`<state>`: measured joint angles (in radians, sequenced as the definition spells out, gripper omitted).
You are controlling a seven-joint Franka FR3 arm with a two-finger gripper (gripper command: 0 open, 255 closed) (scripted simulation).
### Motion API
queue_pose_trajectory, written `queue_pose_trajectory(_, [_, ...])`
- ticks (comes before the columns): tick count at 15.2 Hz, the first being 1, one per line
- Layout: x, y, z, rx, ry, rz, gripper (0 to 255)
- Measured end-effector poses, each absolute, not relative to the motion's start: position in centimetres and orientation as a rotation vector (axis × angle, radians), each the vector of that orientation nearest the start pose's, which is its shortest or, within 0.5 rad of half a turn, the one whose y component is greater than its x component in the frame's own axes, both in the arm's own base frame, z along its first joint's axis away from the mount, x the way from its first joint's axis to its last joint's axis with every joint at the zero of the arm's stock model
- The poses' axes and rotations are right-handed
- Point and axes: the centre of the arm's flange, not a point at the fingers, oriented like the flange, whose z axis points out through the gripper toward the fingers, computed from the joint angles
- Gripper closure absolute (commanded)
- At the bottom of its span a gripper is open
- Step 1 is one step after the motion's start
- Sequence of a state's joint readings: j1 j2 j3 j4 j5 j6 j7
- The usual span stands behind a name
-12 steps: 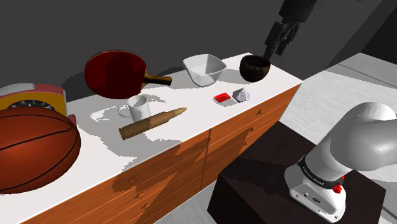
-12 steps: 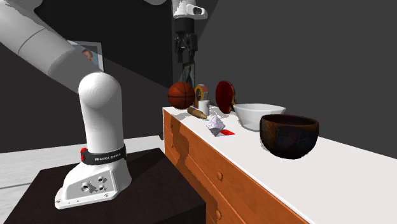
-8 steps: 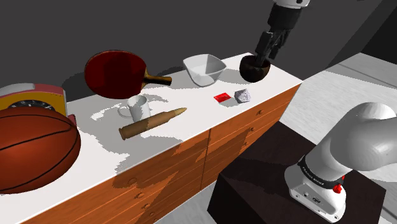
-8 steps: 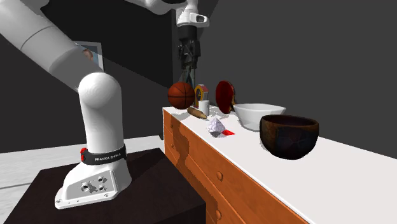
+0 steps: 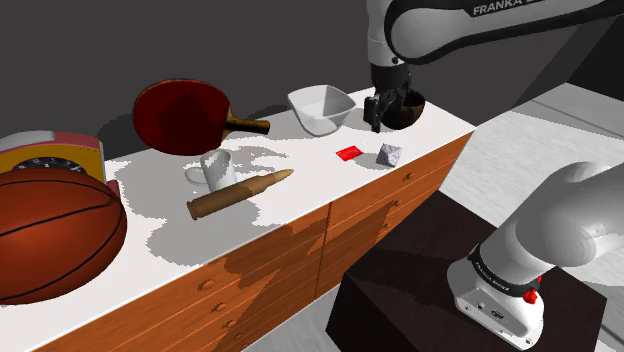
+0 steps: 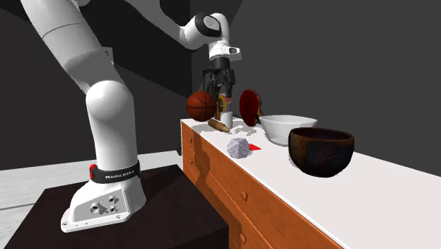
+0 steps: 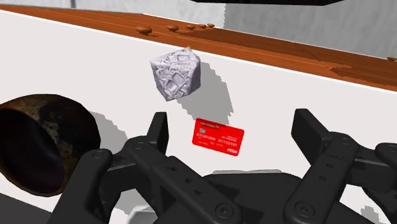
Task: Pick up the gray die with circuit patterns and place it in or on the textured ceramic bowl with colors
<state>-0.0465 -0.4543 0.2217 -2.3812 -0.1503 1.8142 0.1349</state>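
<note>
A white robot arm (image 5: pixel 450 20) reaches down over a white-topped dresser (image 5: pixel 318 176) with wooden drawers. Half a second ago its black gripper (image 5: pixel 378 122) hung high above the dark brown bowl (image 5: pixel 411 108). Now it sits lower and farther toward the shoulder view's left, in front of that bowl and hiding part of it. Its two fingers (image 7: pixel 159 127) stand wide apart and clasp nothing.

The grey die (image 5: pixel 389 154), covered in raised circuit-like lines, has shifted too. Earlier it stood tipped on a corner against the red card (image 5: pixel 348 152). Now it rests just apart from the card, a little nearer the dresser's front edge and turned to a different angle. In the wrist view the die (image 7: pixel 175 74) lies on the white top beyond the card (image 7: pixel 218 137), which sits between the spread fingertips.

The dark brown bowl (image 7: pixel 38 146) stands upright beside one finger, its mottled brown outer wall on show. The die lies outside it, on the dresser top. A white bowl (image 5: pixel 322 107) stands near the dark one, toward the shoulder view's left, showing a smooth pale inside. Farther along, a white mug (image 5: pixel 212 170) stands upright, just beside a brass-coloured cartridge (image 5: pixel 240 192) lying on its side. Both bowls, the mug and the cartridge sit where they were before.
</note>
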Motion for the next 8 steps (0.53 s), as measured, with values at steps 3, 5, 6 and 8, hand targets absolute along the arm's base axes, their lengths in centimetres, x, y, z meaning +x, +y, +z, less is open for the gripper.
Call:
queue_pose_trajectory(3, [41.6, 7.4, 44.1, -3.495, -0.102, 0.233, 0])
queue_pose_trajectory(5, [43.2, 7.6, 40.7, -3.561, -0.105, 0.292, 0])
queue_pose_trajectory(6, [43.8, 7.6, 39.4, -3.594, -0.106, 0.323, 0])
queue_pose_trajectory(8, [45.3, 7.7, 36.6, -3.659, -0.109, 0.385, 0])
